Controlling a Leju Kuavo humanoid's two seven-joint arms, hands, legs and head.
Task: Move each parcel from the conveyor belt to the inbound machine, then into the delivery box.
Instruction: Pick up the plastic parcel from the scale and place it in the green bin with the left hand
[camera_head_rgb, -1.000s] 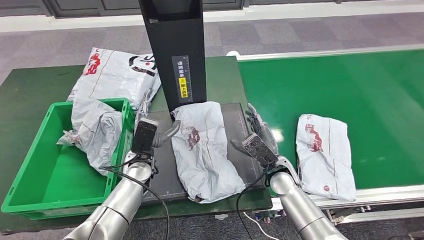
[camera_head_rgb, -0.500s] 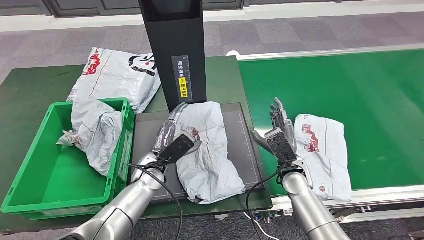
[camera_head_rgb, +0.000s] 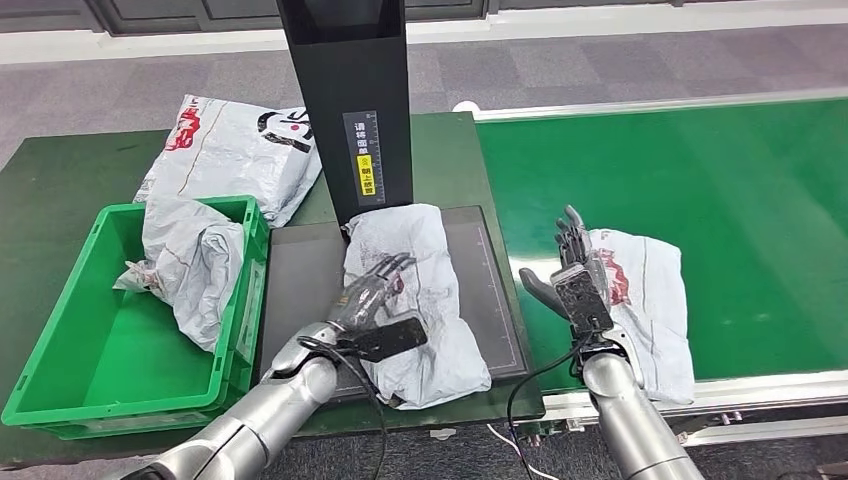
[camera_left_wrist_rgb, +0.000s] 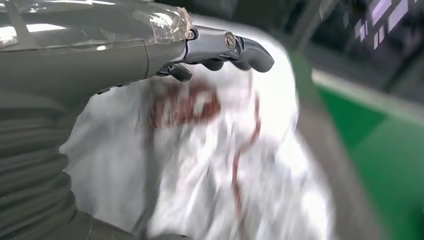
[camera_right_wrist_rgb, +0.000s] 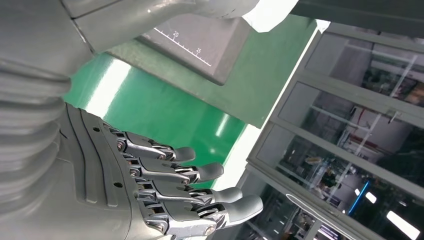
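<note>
The left hand (camera_head_rgb: 372, 300) lies palm-down over the middle of a grey parcel (camera_head_rgb: 420, 300) with a red print, fingers (camera_head_rgb: 392, 268) stretched out across the wrinkled plastic. Whether they press it or only hover just above, I cannot tell — nothing is gripped. That parcel rests on the dark flat plate (camera_head_rgb: 300, 290) of the inbound machine, right at the foot of its black upright column (camera_head_rgb: 350, 100).

The right hand (camera_head_rgb: 572, 275) is held up empty, fingers (camera_right_wrist_rgb: 200, 172) straight and apart, thumb out to the side — at the near left edge of a second grey parcel (camera_head_rgb: 650, 300), which lies on the green conveyor belt (camera_head_rgb: 700, 170).

To the left of the plate stands a green box (camera_head_rgb: 100, 350) with a crumpled grey parcel (camera_head_rgb: 195, 260) draped over its back wall. Behind the box, a larger white bag (camera_head_rgb: 230, 150) lies on the dark green table (camera_head_rgb: 60, 180).
</note>
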